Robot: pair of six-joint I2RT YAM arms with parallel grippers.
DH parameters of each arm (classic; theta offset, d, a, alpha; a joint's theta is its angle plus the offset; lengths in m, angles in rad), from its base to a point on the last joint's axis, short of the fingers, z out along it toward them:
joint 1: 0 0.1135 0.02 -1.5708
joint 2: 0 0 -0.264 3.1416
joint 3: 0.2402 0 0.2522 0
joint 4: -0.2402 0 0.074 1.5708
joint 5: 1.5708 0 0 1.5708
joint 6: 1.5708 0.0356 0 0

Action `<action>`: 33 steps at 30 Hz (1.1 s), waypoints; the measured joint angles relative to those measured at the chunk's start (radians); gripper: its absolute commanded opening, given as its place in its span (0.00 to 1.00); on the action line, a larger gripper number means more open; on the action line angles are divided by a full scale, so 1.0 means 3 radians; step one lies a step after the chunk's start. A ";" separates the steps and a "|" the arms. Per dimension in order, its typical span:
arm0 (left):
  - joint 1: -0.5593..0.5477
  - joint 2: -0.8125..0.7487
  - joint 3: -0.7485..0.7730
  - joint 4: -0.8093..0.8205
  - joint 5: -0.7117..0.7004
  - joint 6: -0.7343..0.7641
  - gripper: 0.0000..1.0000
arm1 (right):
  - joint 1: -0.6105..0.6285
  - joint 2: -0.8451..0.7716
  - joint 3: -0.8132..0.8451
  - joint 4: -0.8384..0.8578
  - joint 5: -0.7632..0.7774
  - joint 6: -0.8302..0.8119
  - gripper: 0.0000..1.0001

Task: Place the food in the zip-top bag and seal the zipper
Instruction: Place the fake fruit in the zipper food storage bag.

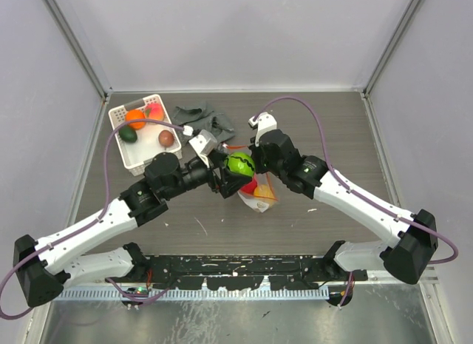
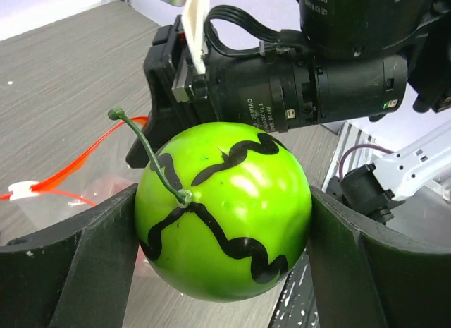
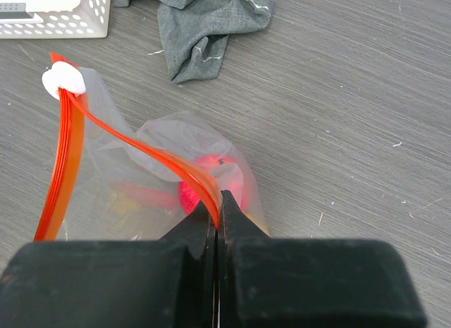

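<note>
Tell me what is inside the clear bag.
Through the bag, a red fruit and a yellow fruit show. Anything deeper is hidden by wrinkled plastic and the right gripper, whose jaws pinch the zipper.

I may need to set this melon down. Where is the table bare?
Widest bare stretch: the table right of the grey cloth, beyond the right arm. Smaller patch: nearside of the zip-top bag, between that arm and the left arm. Crowded: the centre around the green melon and bag, and by the white basket.
</note>
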State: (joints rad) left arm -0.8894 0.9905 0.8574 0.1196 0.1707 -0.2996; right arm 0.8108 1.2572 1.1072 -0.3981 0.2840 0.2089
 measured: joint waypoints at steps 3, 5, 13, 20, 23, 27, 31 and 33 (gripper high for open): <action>-0.0028 0.0095 -0.0011 0.0126 0.0058 0.0118 0.45 | 0.0000 0.0000 0.0000 0.0001 -0.0042 0.0003 0.00; -0.0041 0.0134 -0.0034 0.0205 0.0092 0.0192 0.45 | 0.0001 0.0000 0.0000 0.0000 -0.0056 0.0003 0.01; -0.0048 0.0158 -0.0161 0.0409 0.0113 0.0361 0.46 | -0.0015 0.0000 0.0000 0.0000 -0.0056 0.0001 0.00; -0.0050 0.0196 -0.0454 0.0450 -0.0025 0.0387 0.46 | -0.0004 0.0000 0.0000 0.0023 -0.0117 -0.0004 0.00; -0.0052 0.0212 -0.0507 0.0393 -0.0102 0.0423 0.47 | 0.0006 -0.0001 0.0000 0.0038 -0.0148 -0.0004 0.00; -0.0055 0.0211 -0.0511 0.0327 -0.0224 0.0467 0.48 | 0.0015 -0.0001 0.0000 0.0053 -0.0207 -0.0005 0.00; -0.0055 0.0211 -0.0510 0.0267 -0.0327 0.0525 0.50 | 0.0018 -0.0001 0.0000 0.0064 -0.0322 -0.0004 0.01; -0.0055 0.0220 -0.0500 0.0233 -0.0380 0.0533 0.52 | 0.0018 -0.0001 0.0000 0.0080 -0.0375 -0.0003 0.00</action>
State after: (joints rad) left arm -0.9058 1.0565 0.7074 0.1894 0.0566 -0.1398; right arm 0.8162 1.2568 1.1072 -0.3740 0.1715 0.2081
